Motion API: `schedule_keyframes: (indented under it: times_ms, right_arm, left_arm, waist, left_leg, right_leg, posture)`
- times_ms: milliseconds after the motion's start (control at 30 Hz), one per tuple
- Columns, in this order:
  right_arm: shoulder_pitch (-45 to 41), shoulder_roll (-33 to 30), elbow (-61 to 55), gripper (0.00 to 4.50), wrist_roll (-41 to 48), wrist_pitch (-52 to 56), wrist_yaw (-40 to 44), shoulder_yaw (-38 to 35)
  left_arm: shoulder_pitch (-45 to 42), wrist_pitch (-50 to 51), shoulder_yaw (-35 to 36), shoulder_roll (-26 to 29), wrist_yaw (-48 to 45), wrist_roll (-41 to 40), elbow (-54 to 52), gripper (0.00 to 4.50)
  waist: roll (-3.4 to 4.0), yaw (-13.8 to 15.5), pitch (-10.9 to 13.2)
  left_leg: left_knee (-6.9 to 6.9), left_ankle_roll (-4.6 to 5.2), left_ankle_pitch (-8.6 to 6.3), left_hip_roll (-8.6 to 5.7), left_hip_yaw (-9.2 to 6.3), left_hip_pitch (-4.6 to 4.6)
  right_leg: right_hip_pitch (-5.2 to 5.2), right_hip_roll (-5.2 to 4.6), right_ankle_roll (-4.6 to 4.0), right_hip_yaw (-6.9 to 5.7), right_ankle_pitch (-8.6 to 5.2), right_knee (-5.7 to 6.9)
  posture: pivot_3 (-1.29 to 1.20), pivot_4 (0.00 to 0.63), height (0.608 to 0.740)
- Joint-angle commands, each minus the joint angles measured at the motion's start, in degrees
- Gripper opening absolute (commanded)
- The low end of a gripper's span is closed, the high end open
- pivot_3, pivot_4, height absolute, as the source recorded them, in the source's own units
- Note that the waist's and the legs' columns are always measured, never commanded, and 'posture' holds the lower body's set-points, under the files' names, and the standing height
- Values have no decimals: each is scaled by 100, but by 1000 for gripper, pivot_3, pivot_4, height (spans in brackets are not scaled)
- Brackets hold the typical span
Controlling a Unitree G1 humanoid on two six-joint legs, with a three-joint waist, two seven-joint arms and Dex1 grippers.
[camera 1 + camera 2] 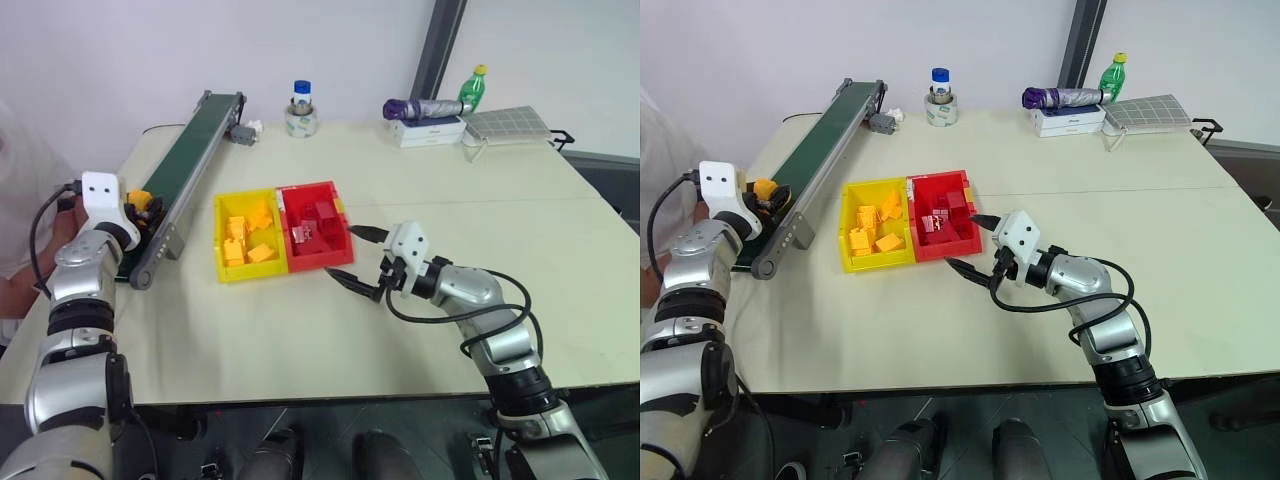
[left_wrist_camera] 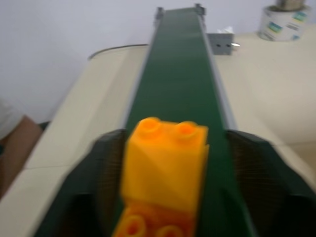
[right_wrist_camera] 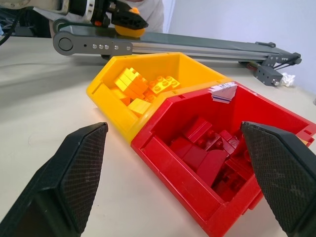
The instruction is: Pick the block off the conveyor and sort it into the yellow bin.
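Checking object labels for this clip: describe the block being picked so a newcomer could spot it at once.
Find the long conveyor with the dark green belt along the table's left side. At its near end, the left gripper is closing on the block: yellow-orange and studded, the one block on the belt, not lying in the yellow bin.

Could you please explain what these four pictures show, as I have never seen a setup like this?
This is a two-armed humanoid robot at a beige table. Two pictures look down from its head; the other two come from cameras on its wrists.

On the table lie a long conveyor with a dark green belt, a low bright yellow plastic bin holding yellow blocks, and a red bin joined to it, holding dark red blocks. At the far edge stand a roll of tape, a folded umbrella and a green bottle.

The left claw is closing on a chunky yellow-orange plastic block at the belt's near end. The right claw hangs open beside the red bin, holding nothing.
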Motion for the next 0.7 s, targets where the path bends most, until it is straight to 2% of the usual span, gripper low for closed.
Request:
schedule_keyframes:
  times_ms: [33, 233, 433, 533, 700]
  right_arm:
    - [5, -21, -346, 4500, 46, -48, -34, -56]
    - [26, -16, -347, 4500, 47, -58, -55, -64]
    - [-7, -23, -302, 4500, 50, -74, -29, -63]
    - [-60, -3, -246, 4500, 34, -87, -26, -46]
    - [-49, 34, -311, 4500, 10, -80, -90, -35]
  left_arm:
    - [168, 123, 51, 61, 160, 2, -383, 1303]
    - [764, 856, 273, -201, 383, -450, -2062, 1339]
    - [984, 2053, 184, -840, 241, -1371, -3988, 1339]
    - [853, 2239, -161, -1212, 393, -1263, -4267, 1339]
    - [828, 1991, -689, -1869, 803, -799, -4127, 1339]
  waist:
    - [0, -6, 0]
    - [0, 11, 0]
    - [-1, 35, 0]
    - [-1, 28, 0]
    - [-2, 2, -1]
  left_leg:
    - [0, 0, 0, 0, 0, 1]
    - [4, 0, 0, 0, -2, 2]
    - [12, 0, 0, -1, -3, 1]
    - [14, 0, 0, -1, -2, 2]
    - [15, 0, 1, -1, 1, 4]
  right_leg:
    - [0, 0, 0, 0, 0, 1]
    - [2, 0, 0, 1, 0, 5]
    - [9, -1, 0, 0, 0, 3]
    - [11, -1, 0, 0, 0, 3]
    - [11, 0, 0, 0, 1, 4]
  posture:
    - [0, 150, 740]
    - [0, 150, 740]
    - [0, 150, 740]
    - [0, 150, 740]
    - [0, 150, 740]
